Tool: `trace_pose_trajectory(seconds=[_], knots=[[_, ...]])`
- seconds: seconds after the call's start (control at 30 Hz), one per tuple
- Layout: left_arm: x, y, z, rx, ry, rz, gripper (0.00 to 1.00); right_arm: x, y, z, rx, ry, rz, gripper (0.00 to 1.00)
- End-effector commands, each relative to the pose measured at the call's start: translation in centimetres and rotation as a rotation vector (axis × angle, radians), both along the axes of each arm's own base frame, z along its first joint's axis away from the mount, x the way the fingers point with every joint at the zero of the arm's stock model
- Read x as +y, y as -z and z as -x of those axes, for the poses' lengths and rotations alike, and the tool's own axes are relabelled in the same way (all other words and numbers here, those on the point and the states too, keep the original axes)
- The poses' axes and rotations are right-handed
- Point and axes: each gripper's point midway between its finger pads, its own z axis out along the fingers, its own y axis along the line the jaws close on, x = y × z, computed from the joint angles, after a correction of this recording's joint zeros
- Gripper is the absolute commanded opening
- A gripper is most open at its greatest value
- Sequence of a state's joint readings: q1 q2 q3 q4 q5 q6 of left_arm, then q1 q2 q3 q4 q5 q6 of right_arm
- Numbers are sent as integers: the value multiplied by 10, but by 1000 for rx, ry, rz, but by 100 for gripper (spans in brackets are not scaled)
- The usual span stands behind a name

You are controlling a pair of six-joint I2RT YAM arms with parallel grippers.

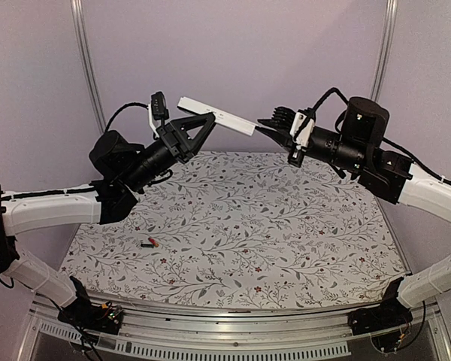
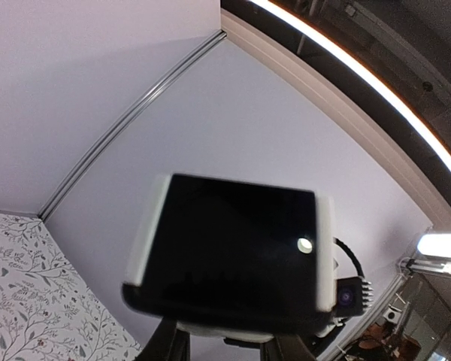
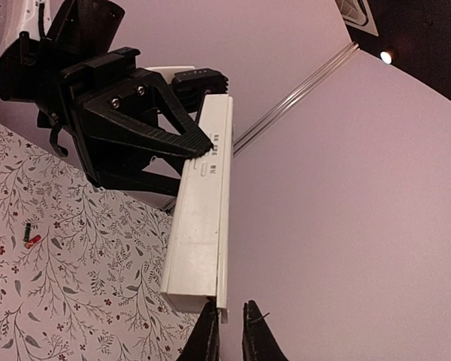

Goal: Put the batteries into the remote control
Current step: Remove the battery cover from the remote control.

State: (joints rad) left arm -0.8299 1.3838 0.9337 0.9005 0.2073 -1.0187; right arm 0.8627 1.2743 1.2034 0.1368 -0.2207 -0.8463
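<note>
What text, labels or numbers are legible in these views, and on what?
None can be read.
Remote: small dark marks on its white face, too small and blurred to read.
No other writing shows in any view.

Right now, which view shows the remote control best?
Right wrist: the remote control shows full length, sharp, clamped by the left gripper. Top external shows it small, held high between the arms. Left wrist shows only a blurred dark face, close up.
</note>
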Motion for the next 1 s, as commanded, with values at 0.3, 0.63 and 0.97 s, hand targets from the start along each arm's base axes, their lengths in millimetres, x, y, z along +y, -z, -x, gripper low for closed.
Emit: trace_pose_trajectory(seconds=[0.3, 0.63, 0.97], knots=[[4, -8, 2, -36, 10, 19, 0, 5, -4, 3, -3, -34, 6, 4], [4, -3, 1, -29, 7, 9, 0, 4, -9, 0, 0, -16, -12, 0], [6, 2, -2, -19, -10, -1, 0, -4, -27, -7, 5, 38, -92, 0]])
